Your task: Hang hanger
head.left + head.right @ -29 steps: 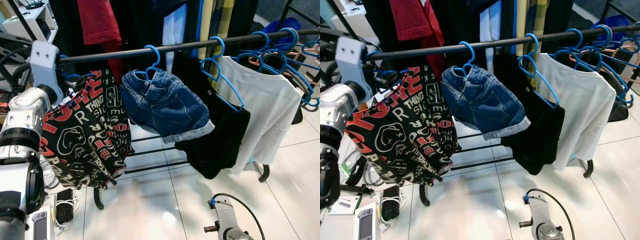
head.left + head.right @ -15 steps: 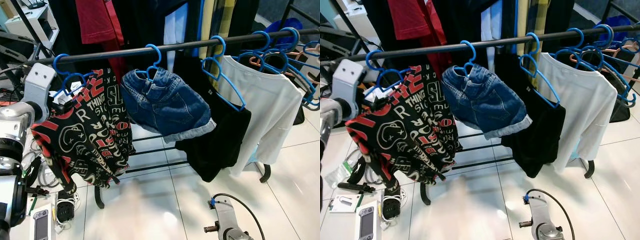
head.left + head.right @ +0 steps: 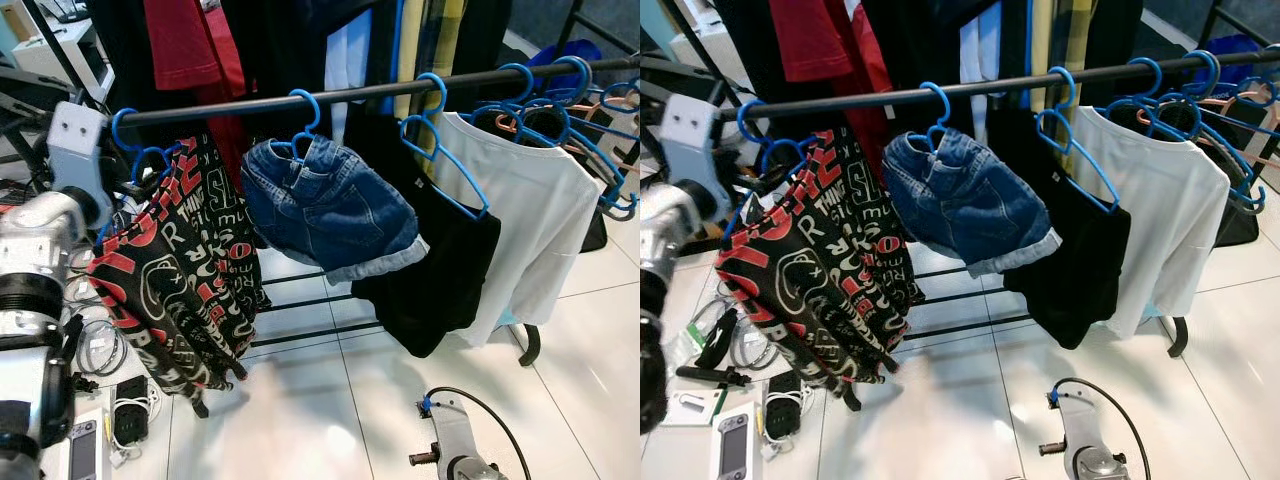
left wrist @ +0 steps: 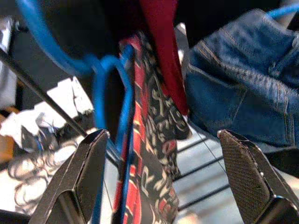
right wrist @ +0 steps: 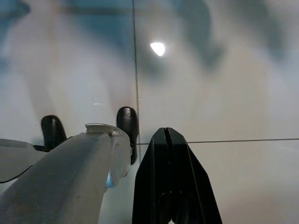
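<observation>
You see a blue hanger (image 3: 135, 150) carrying a black garment (image 3: 180, 270) printed with red and white lettering, on a black rail (image 3: 330, 95). Beside it hang blue denim shorts (image 3: 330, 210), a black top (image 3: 440, 270) and a white T-shirt (image 3: 530, 210), above glossy white floor tiles (image 3: 300, 420).

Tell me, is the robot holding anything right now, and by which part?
Nothing is held. The left gripper is open, its fingers either side of the blue hanger with the printed garment, whose hook is over the rail. The right gripper is shut on nothing, pointing at the floor.
</observation>
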`<state>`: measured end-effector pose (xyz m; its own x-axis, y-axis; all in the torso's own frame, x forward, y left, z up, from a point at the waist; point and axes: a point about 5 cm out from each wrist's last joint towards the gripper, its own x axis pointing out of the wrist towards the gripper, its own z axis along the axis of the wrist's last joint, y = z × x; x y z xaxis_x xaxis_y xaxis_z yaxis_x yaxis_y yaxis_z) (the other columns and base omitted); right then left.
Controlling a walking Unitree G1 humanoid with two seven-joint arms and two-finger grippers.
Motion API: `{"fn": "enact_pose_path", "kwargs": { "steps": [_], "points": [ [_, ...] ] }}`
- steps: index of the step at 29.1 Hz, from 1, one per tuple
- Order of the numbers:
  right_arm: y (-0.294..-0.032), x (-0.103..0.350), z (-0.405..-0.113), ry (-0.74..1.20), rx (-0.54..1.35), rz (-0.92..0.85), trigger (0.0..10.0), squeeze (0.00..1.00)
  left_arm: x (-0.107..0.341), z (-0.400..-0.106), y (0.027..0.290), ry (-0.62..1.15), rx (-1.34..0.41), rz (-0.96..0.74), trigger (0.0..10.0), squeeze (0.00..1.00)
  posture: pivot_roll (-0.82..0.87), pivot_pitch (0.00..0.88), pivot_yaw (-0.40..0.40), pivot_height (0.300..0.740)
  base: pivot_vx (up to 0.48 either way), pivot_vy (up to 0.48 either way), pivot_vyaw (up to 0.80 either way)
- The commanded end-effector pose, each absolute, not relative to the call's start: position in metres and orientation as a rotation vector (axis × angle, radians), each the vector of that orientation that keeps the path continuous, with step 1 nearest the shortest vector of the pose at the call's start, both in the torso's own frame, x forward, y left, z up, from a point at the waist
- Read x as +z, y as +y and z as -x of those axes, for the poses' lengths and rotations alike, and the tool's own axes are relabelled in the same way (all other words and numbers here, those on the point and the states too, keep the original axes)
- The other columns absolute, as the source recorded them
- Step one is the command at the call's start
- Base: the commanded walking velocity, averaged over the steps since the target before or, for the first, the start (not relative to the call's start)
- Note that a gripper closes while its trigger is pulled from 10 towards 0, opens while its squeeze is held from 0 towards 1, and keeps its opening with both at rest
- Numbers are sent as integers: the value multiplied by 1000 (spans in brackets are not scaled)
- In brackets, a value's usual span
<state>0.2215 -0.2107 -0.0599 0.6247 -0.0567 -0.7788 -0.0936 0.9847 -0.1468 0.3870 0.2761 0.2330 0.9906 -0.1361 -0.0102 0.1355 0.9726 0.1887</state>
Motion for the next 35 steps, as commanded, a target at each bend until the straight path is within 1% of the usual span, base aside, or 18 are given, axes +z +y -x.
{"fn": "enact_pose_path", "kwargs": {
  "steps": [1,2,3,5,6,8,12,16,18,22,27,28,30,33,35],
  "points": [
    [-207,-64,-216,922,33,174,10000,0,226,-386,279,29,-117,-188,10000,0,-57,196,97,740,0,0,0],
    [-207,-64,-216,922,33,174,10000,0,226,-386,279,29,-117,-188,10000,0,-57,196,97,740,0,0,0],
    [-206,-64,-216,922,34,174,10000,0,218,-388,274,47,-93,-195,10000,0,-62,197,96,740,0,0,0],
    [-205,-65,-215,922,34,170,10000,0,216,-392,275,56,19,-216,10000,0,-68,203,103,740,0,0,0],
    [-205,-65,-215,922,34,170,10000,0,216,-392,275,56,19,-216,10000,0,-68,203,103,740,0,0,0],
    [-205,-65,-214,922,34,168,10000,0,221,-394,276,44,77,-221,10000,0,-67,202,105,740,0,0,0],
    [-205,-66,-213,923,34,166,10000,0,230,-397,274,10,103,-216,10000,0,-70,204,109,740,0,0,0],
    [-205,-66,-212,924,33,165,10000,0,234,-399,271,-13,105,-201,10000,0,-74,205,110,740,0,0,0],
    [-204,-67,-211,927,34,163,10000,0,243,-401,266,-63,86,-165,10000,0,-72,202,111,740,0,0,0],
    [-204,-67,-211,928,35,163,10000,0,244,-401,266,-65,83,-161,10000,0,-72,202,111,740,0,0,0],
    [-203,-68,-211,928,35,161,10000,0,233,-400,265,-22,85,-179,10000,0,-74,207,113,740,0,0,0],
    [-203,-68,-211,927,36,161,10000,0,226,-401,260,1,77,-205,10000,0,-80,217,111,740,0,0,0],
    [-203,-68,-211,927,36,161,10000,0,226,-401,260,1,77,-205,10000,0,-80,217,111,740,0,0,0],
    [-202,-68,-211,926,35,159,10000,0,223,-405,250,11,67,-239,10000,0,-90,227,116,740,0,0,0],
    [-202,-68,-211,926,35,159,10000,0,223,-405,250,11,67,-239,10000,0,-90,227,116,740,0,0,0]
  ]
}}
